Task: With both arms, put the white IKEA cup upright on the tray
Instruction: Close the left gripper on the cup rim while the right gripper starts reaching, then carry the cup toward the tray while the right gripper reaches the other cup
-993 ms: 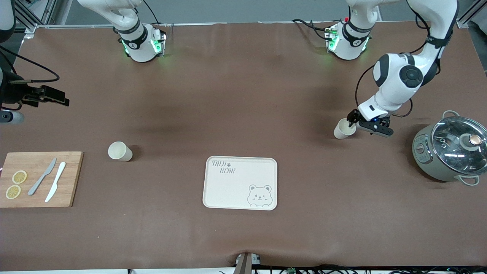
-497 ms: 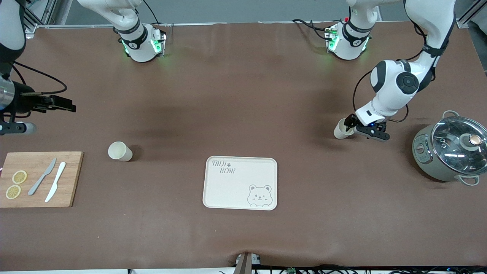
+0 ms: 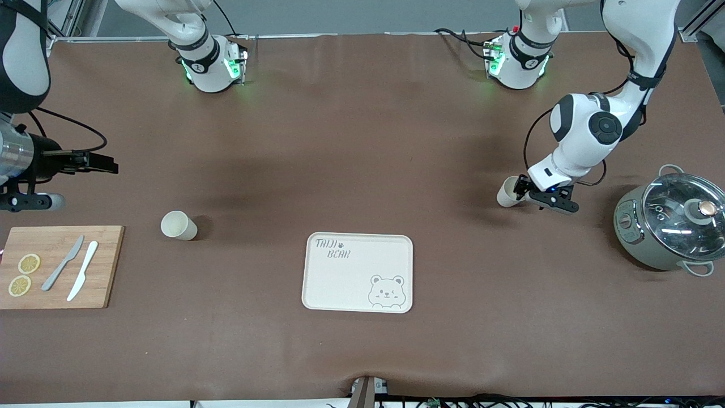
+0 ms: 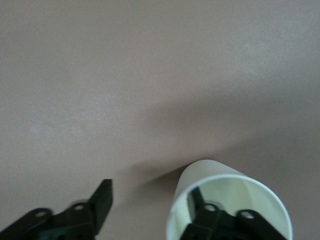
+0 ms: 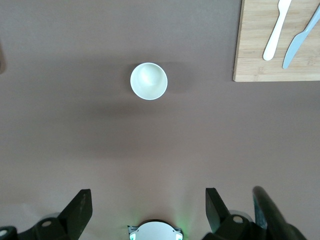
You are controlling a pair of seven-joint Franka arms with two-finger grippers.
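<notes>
Two white cups stand upright on the brown table. One cup [image 3: 507,193] [image 4: 227,197] is toward the left arm's end. My left gripper [image 3: 520,187] [image 4: 150,194] is open astride its wall: one finger [image 4: 199,212] is inside the cup, the other finger [image 4: 102,200] is outside with a gap to the wall. The second cup [image 3: 178,225] [image 5: 148,81] stands beside the cutting board. My right gripper [image 3: 105,165] [image 5: 147,200] hangs open and empty over the table at the right arm's end. The cream bear tray [image 3: 351,280] lies bare, nearer the camera than both cups.
A grey pot with a glass lid [image 3: 671,226] stands close to the left arm's cup, at that end of the table. A wooden cutting board [image 3: 107,266] [image 5: 250,50] carries two knives and two lemon slices. The right arm's base [image 5: 154,231] shows in the right wrist view.
My left gripper has come down on its cup and its jaws have narrowed around the wall. The right gripper has drifted a little toward the second cup.
</notes>
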